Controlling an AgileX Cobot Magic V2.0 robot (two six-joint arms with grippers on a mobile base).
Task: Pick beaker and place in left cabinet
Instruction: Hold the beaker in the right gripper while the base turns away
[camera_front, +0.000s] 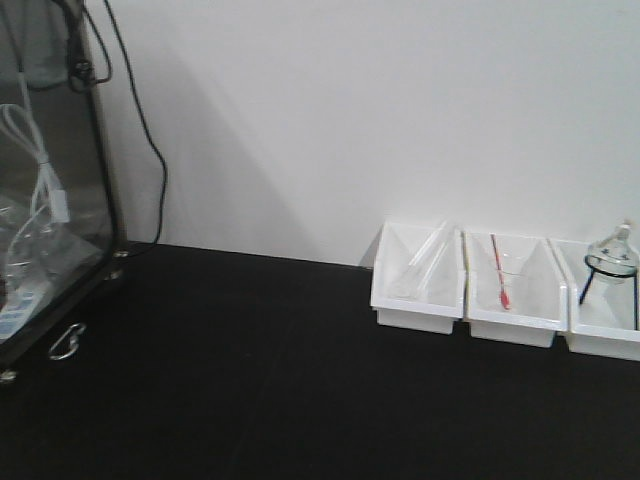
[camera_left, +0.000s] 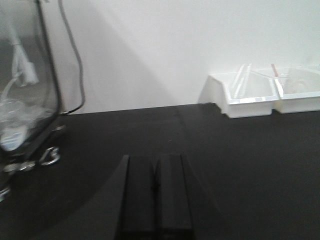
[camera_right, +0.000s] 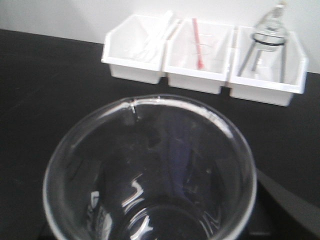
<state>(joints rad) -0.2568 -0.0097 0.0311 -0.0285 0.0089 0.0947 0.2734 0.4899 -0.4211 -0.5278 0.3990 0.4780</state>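
The beaker (camera_right: 150, 170), clear glass with a flared rim and a pouring lip at the far side, fills the right wrist view, seen from above its mouth. My right gripper (camera_right: 150, 235) is shut on it, with its fingers mostly hidden behind the glass. The beaker does not show in the front view. The left cabinet (camera_front: 108, 180) stands at the table's left edge, black-framed with a glass front (camera_left: 30, 90). My left gripper (camera_left: 155, 157) hovers low over the black table, shut with nothing in it, to the right of the cabinet.
Three white bins stand along the back wall at the right: one with long clear tubes (camera_front: 418, 285), one with a red rod (camera_front: 512, 290), one with a round flask on a black stand (camera_front: 605, 300). A black cable (camera_front: 150, 150) hangs beside the cabinet. A metal latch (camera_front: 66, 342) sticks out at its base.
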